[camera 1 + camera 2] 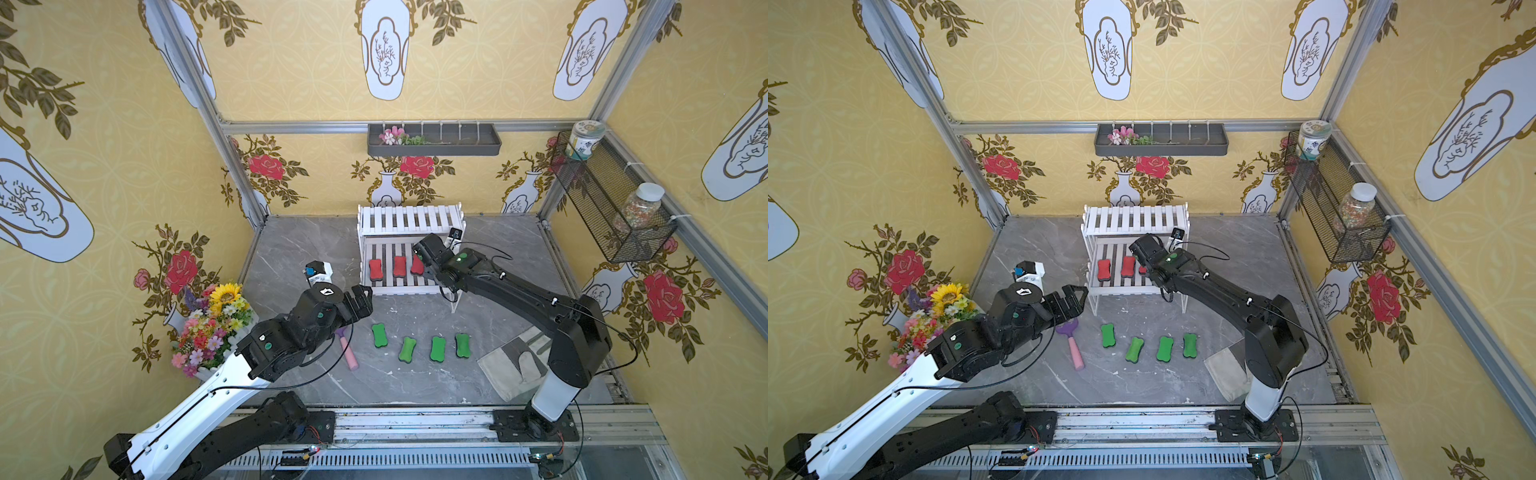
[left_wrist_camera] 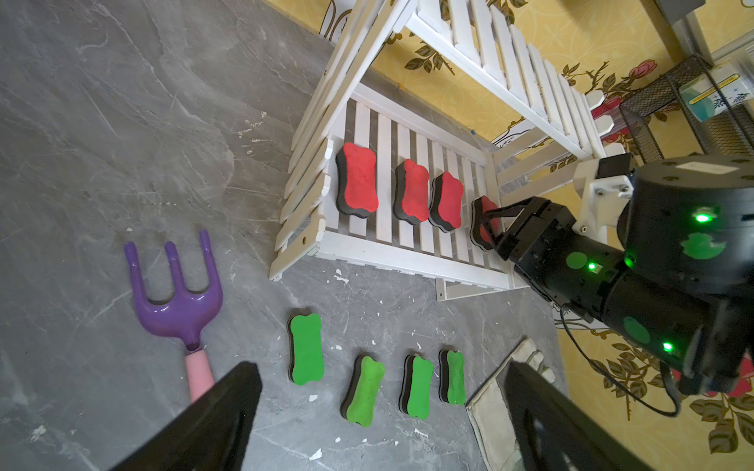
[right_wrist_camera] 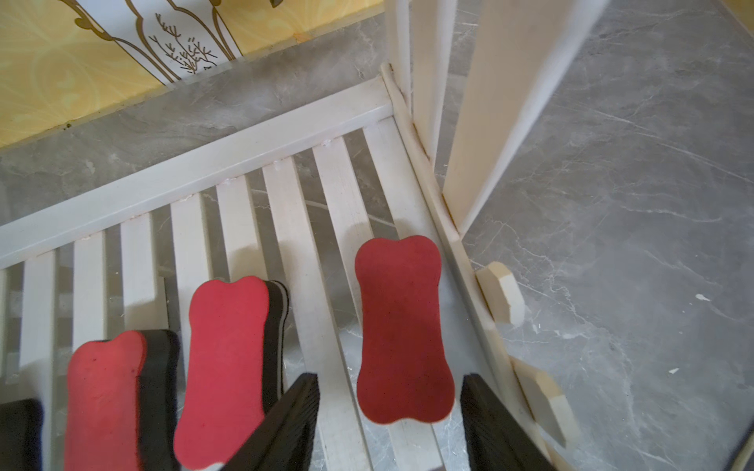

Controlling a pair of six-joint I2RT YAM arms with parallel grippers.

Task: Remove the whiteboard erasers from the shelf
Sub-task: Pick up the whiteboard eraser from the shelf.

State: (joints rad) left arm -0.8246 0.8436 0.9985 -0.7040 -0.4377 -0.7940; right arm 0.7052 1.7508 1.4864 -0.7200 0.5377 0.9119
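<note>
The white shelf [image 1: 399, 289] stands at the back of the floor. Three red whiteboard erasers [image 2: 359, 183] lie in a row on its lower tier. One more red eraser [image 3: 402, 326] lies at that tier's right end. My right gripper [image 3: 389, 381] is open and straddles this eraser's near end, with a gap on each side. In both top views the right wrist [image 1: 434, 249] covers that eraser. Several green erasers [image 1: 407, 349] lie on the floor in front of the shelf. My left gripper [image 1: 362, 300] hovers open and empty left of the shelf's front corner.
A purple garden fork with a pink handle [image 2: 175, 293] lies left of the green erasers, partly under my left arm. A pale work glove [image 1: 515, 365] lies front right, a flower bouquet [image 1: 212, 324] front left. The wall tray [image 1: 434, 141] and mesh basket [image 1: 611, 208] hang higher up.
</note>
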